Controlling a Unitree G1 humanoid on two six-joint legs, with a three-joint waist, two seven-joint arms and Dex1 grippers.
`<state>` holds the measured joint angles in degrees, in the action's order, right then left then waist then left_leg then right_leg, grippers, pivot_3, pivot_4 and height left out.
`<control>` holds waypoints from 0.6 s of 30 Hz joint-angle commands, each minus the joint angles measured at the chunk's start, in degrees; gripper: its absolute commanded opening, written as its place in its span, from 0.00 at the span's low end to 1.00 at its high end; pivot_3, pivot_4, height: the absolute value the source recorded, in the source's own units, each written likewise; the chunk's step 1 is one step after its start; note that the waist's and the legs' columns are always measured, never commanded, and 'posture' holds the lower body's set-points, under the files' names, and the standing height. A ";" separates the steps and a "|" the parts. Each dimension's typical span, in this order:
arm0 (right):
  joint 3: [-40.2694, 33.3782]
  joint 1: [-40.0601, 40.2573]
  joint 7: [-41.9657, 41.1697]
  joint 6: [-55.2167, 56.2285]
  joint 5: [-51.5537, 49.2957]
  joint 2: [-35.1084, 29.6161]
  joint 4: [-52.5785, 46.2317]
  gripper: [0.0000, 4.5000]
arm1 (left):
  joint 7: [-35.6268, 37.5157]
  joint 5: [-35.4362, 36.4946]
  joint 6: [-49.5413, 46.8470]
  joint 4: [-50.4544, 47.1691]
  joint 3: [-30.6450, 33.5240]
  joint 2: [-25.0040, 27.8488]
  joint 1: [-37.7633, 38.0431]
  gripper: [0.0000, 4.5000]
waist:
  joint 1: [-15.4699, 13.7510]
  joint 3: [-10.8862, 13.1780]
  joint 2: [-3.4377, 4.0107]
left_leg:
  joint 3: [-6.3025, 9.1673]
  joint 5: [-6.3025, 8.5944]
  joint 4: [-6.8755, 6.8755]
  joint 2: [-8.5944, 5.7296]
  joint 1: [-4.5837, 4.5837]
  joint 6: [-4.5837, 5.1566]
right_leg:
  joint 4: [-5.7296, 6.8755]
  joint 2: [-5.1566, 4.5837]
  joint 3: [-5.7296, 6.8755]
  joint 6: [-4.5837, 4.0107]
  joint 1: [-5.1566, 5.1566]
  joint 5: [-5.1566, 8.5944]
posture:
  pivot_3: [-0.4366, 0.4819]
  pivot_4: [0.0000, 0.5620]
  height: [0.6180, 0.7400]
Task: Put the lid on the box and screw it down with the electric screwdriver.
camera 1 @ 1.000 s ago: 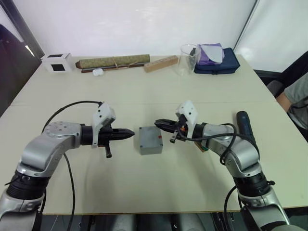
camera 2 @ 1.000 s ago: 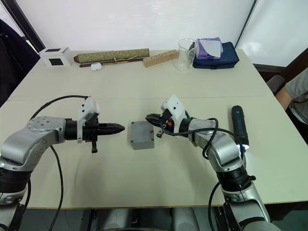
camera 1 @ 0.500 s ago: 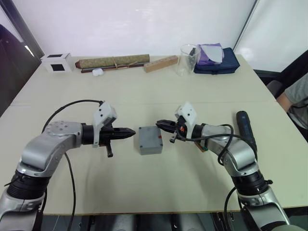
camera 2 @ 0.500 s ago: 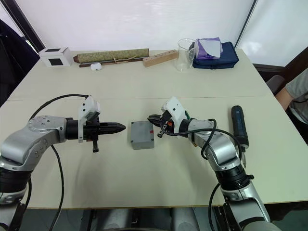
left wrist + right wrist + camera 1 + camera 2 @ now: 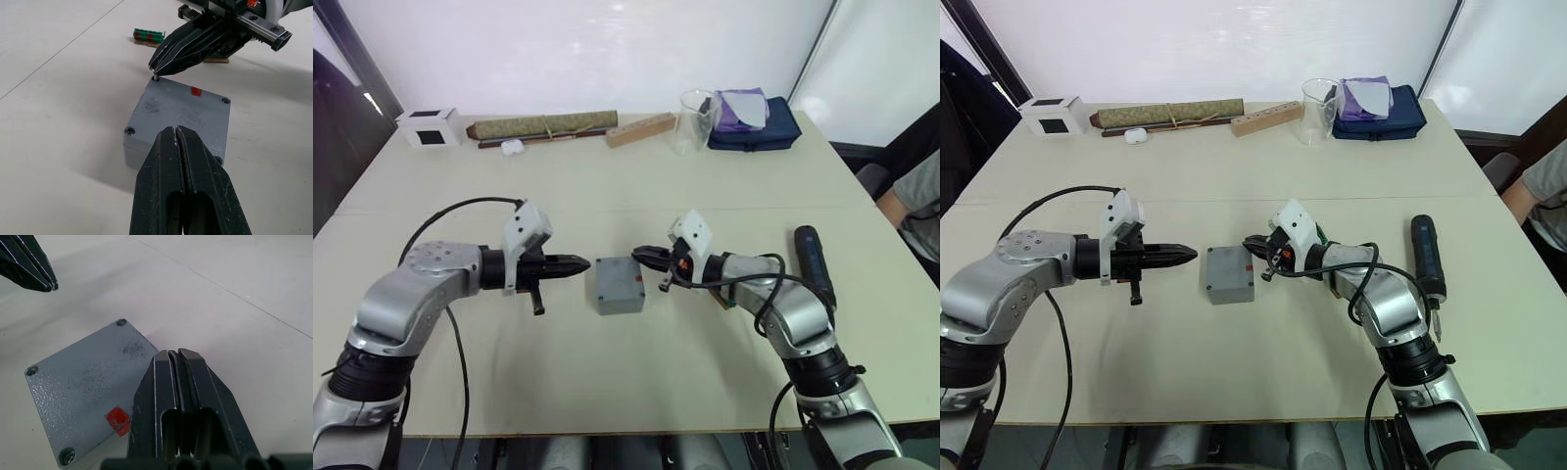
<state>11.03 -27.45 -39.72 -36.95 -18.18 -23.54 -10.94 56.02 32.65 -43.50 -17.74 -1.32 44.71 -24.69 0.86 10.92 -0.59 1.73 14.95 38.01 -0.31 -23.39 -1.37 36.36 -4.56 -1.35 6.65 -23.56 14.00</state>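
One grey box (image 5: 618, 284) with one lid (image 5: 183, 111) closed on it sits on the worktop (image 5: 626, 372), and the lid carries one red mark (image 5: 196, 91) and four corner screw holes. There is one electric screwdriver (image 5: 813, 262). Along the far edge are one white cube (image 5: 429, 126), one rolled mat (image 5: 545, 125), one wooden block (image 5: 640, 129), one clear beaker (image 5: 696, 122) and one dark blue pouch (image 5: 756, 129)

I'm looking at a lab or office test room — a plain beige tabletop (image 5: 636, 382) against bare white walls, a glass beaker (image 5: 696, 121), a white cube (image 5: 429, 126) and a blue pouch (image 5: 759, 129) along its far edge.
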 commanded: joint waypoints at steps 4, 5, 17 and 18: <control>-0.69 -0.56 0.06 1.69 0.32 0.32 -0.60 0.36 | -0.45 1.14 -0.17 -1.79 1.02 -0.07 -1.16 0.00 | 0.05 0.00 0.00 | 0.00 0.00 0.00 0.00 0.00 0.00 | 0.00 0.00 0.00 0.00 0.00 0.00 | 0.48 0.27 1.00; -0.68 -0.59 0.06 1.74 0.39 0.30 -0.58 0.47 | -0.46 1.17 -0.11 -1.77 0.98 -0.07 -1.17 0.00 | 0.05 0.00 0.00 | 0.00 0.00 0.00 0.00 0.00 0.00 | 0.00 0.00 0.00 0.00 0.00 0.00 | 0.48 0.27 1.00; -14.59 -4.10 2.19 -13.05 -11.04 -3.44 -8.13 0.87 | 0.70 4.14 -0.62 -0.63 0.51 -3.39 -7.11 0.00 | -0.17 0.01 -0.02 | 0.02 0.00 0.00 -0.01 -0.02 0.00 | -0.02 -0.02 0.01 0.00 0.02 0.00 | 0.48 0.27 1.00; -17.07 -4.79 2.11 -15.55 -12.75 -5.16 -8.85 0.87 | 0.97 4.20 -0.47 -0.48 0.12 -3.79 -8.16 0.00 | -0.16 0.01 -0.01 | 0.02 0.00 0.00 -0.01 -0.02 0.00 | -0.02 -0.02 0.01 0.00 0.02 0.00 | 0.48 0.27 1.00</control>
<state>0.63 -29.80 -38.31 -47.84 -26.38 -26.15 -15.86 56.28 35.74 -44.38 -17.47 -1.41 41.30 -30.75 0.70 10.93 -0.60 1.75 14.95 38.02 -0.32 -23.41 -1.37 36.33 -4.59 -1.34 6.65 -23.54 13.99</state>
